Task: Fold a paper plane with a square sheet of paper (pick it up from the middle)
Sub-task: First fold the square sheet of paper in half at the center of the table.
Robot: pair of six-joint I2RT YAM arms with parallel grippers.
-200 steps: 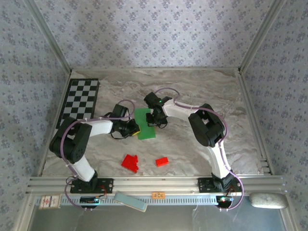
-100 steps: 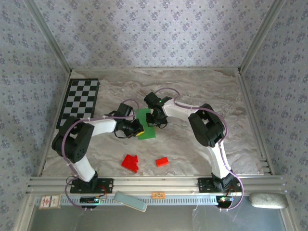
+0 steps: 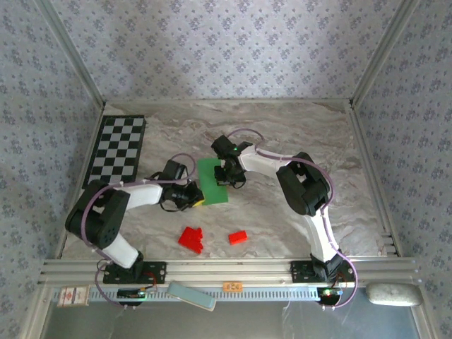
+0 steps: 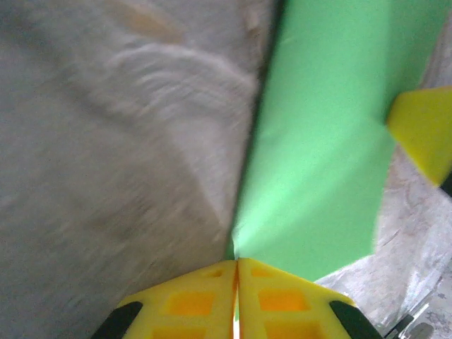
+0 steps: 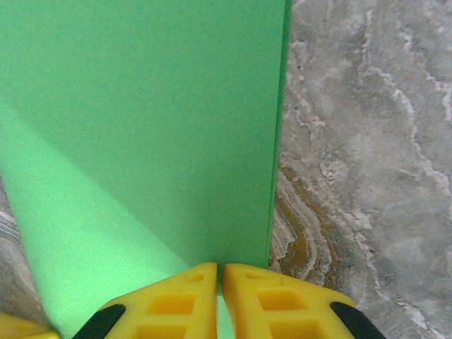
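The square sheet of paper (image 3: 212, 185) is bright green and lies folded into an oblong on the marble table, mid-centre. No paper plane is in view. My left gripper (image 3: 198, 198) is shut, its yellow tips (image 4: 237, 263) right at the near-left corner of the paper (image 4: 318, 141); whether it pinches that corner I cannot tell. My right gripper (image 3: 224, 178) is shut too, its tips (image 5: 220, 267) set down on the paper (image 5: 141, 127) close to its open right edge. The right gripper's fingertip (image 4: 424, 134) shows at the paper's far side.
Two groups of small red blocks (image 3: 191, 239) (image 3: 238, 237) lie on the table nearer the arm bases. A black-and-white checkered board (image 3: 119, 150) sits at the far left. Patterned walls close in the table on three sides.
The left gripper slid toward the near edge along the paper's left side, a short way to the near-left corner. The right gripper and the paper stayed put.
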